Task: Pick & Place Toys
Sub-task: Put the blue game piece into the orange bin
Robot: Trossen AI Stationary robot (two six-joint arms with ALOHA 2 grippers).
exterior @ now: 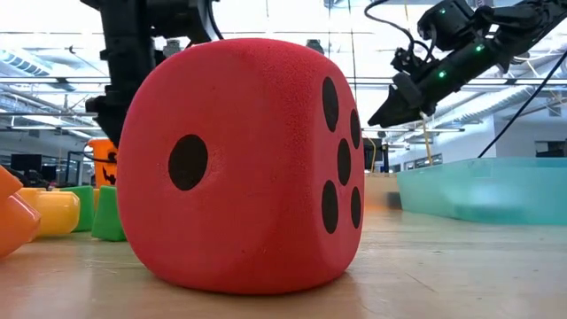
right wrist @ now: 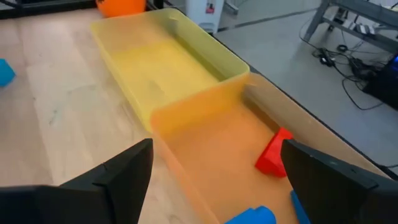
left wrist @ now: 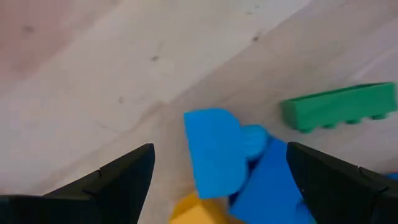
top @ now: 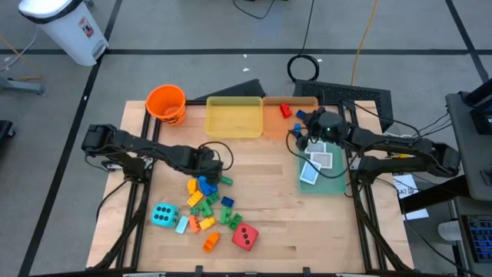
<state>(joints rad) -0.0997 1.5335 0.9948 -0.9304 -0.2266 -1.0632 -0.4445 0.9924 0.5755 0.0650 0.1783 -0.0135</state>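
Note:
Several small bricks (top: 209,206) lie in a loose pile on the wooden table (top: 261,185), between the cyan die (top: 164,215) and the red die (top: 245,237). My left gripper (top: 207,163) hangs open over the pile's far end. In the left wrist view its fingers (left wrist: 124,177) stand on either side of a blue brick (left wrist: 214,152), with a green brick (left wrist: 339,106) beyond. My right gripper (top: 301,129) is open and empty over the orange tray (top: 270,123). That tray holds a red brick (right wrist: 273,154) and two blue ones (right wrist: 252,216). White cards (top: 317,163) lie in the green tray (top: 335,183).
The yellow tray (top: 234,117) stands left of the orange one at the far edge, with the orange bucket (top: 166,103) at the far left corner. The red die (exterior: 244,164) fills the low view. Bare wood lies between the pile and the trays.

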